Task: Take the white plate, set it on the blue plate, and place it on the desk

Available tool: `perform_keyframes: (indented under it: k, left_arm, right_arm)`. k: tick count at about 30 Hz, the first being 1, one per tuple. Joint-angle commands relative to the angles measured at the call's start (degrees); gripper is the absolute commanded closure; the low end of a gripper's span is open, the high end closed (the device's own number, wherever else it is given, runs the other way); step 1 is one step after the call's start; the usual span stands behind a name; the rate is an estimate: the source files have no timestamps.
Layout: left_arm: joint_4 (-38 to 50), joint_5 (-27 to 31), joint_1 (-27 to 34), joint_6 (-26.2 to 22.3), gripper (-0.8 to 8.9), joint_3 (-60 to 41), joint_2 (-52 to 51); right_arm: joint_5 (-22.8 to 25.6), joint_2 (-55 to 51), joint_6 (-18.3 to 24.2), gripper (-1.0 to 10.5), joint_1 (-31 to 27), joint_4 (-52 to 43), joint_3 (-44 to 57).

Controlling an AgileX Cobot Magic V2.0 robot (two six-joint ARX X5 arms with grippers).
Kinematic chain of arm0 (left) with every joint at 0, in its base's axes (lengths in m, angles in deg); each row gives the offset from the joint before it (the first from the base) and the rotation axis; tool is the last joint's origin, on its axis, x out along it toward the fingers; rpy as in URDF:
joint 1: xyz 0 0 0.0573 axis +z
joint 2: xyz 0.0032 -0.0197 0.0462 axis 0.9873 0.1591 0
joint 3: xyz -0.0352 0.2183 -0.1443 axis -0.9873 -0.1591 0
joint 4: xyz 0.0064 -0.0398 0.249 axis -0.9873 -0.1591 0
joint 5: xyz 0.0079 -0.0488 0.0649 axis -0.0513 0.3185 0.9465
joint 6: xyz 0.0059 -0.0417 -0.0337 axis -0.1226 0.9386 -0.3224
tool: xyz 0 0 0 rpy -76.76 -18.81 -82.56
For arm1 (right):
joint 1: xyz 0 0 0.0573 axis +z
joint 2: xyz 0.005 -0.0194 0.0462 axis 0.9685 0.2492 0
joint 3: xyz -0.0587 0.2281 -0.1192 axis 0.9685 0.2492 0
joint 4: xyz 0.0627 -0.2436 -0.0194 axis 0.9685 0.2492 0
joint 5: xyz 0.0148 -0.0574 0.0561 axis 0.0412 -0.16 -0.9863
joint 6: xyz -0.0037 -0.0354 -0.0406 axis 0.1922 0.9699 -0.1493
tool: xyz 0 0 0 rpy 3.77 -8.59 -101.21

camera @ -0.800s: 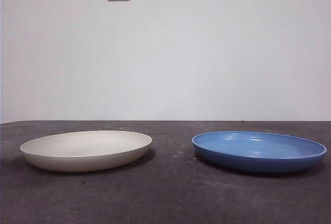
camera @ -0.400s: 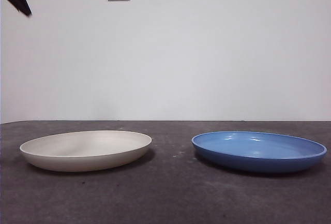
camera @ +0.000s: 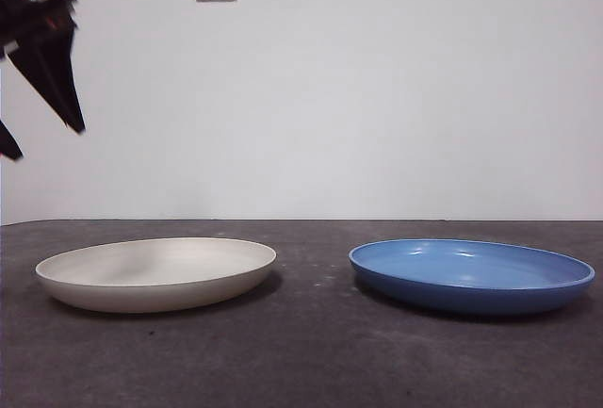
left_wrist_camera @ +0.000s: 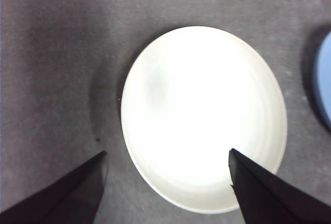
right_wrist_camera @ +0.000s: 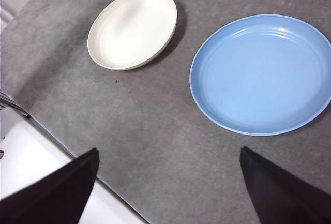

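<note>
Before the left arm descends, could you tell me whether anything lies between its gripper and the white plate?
Nothing visible does. The left gripper hangs open above the white plate, which is empty, and only bare desk separates it from the blue plate.

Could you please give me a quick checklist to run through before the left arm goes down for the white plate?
1. Left gripper above the white plate, jaws open: ok.
2. White plate flat on the desk, nothing in it: ok.
3. Blue plate bare, ready to receive: ok.
4. Plates apart, with desk showing between them: ok.
5. Right gripper high and away from both plates: ok.
6. Jaws lined up on the white plate's rim: cannot tell.
</note>
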Motion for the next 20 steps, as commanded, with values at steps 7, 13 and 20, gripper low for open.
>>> perform_keyframes:
  k: [7, 13, 20]
  left_arm:
    - [5.6, 1.3, -1.4, -1.4, 4.38, 1.4, 9.7]
    - [7.1, 3.9, -2.7, -1.7, 4.38, 1.4, 14.6]
    - [9.7, 4.6, -3.8, -1.7, 4.39, 1.4, 18.8]
  right_arm:
    - [0.0, 0.2, -0.4, 5.1, 0.2, -0.6, -0.9]
    - [0.0, 0.2, -0.4, 5.1, 0.2, -0.6, -0.9]
    - [0.0, 0.2, -0.4, 5.1, 0.2, -0.6, -0.9]
